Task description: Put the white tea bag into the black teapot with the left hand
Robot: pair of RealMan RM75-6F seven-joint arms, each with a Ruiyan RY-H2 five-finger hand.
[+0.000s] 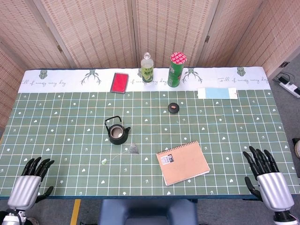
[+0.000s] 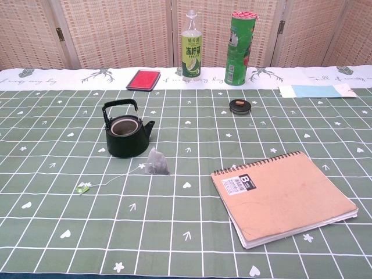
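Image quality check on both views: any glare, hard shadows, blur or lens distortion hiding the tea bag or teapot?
Head view: even, soft light, no glare; table edges bow slightly; tea bag small but sharp beside teapot; left hand and right hand both in focus. Chest view: sharp, faint shadows, dull sheen on the teapot only.

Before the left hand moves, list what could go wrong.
1. The tea bag sits right beside the teapot; reaching fingers could bump the pot.
2. Its string trails to a small tag and may snag or drag.
3. The teapot's upright handle arches over the open mouth, narrowing the drop; the left hand starts far off, at the table edge.
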